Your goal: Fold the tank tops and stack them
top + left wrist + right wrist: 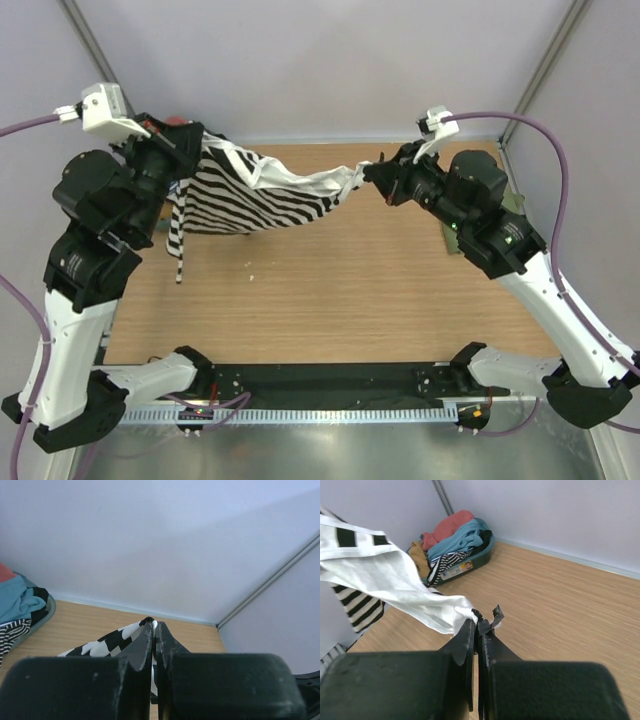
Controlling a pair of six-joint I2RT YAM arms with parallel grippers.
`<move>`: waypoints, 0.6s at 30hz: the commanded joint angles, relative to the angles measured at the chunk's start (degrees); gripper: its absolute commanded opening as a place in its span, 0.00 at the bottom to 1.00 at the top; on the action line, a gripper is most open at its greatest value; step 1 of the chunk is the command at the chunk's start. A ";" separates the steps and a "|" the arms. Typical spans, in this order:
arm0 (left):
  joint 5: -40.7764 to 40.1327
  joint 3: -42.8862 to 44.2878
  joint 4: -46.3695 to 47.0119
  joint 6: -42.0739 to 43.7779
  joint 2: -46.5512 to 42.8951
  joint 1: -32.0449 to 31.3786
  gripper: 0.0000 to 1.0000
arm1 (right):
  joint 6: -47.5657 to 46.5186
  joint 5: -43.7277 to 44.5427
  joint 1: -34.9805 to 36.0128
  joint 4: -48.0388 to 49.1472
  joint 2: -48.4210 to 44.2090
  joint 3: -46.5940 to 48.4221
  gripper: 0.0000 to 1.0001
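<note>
Jaws of your left gripper [198, 142] and right gripper [371, 172] clench the striped tank top [250, 200], stretched above the table [340, 290].

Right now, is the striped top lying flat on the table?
No, the striped tank top hangs in the air over the table, stretched between the left gripper and the right gripper, each pinching one end.

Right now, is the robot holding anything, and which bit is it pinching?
The striped tank top, hanging between both grippers: left gripper pinches a striped edge, right gripper pinches its bunched white end.
</note>
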 commanded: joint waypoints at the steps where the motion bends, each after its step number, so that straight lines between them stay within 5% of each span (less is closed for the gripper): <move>1: 1.95 0.02 -0.25 0.94 1.39 -0.16 0.00 | 0.76 -5.70 0.18 1.63 -1.08 -0.37 0.01; 13: 8.54 1.61 -0.61 -1.16 -2.39 -0.25 0.00 | 3.05 -21.80 2.38 -0.65 -9.69 -0.37 0.01; 18: 9.07 0.38 4.22 -2.31 6.19 -0.16 0.00 | 3.40 -23.82 2.47 -0.39 -9.26 2.70 0.01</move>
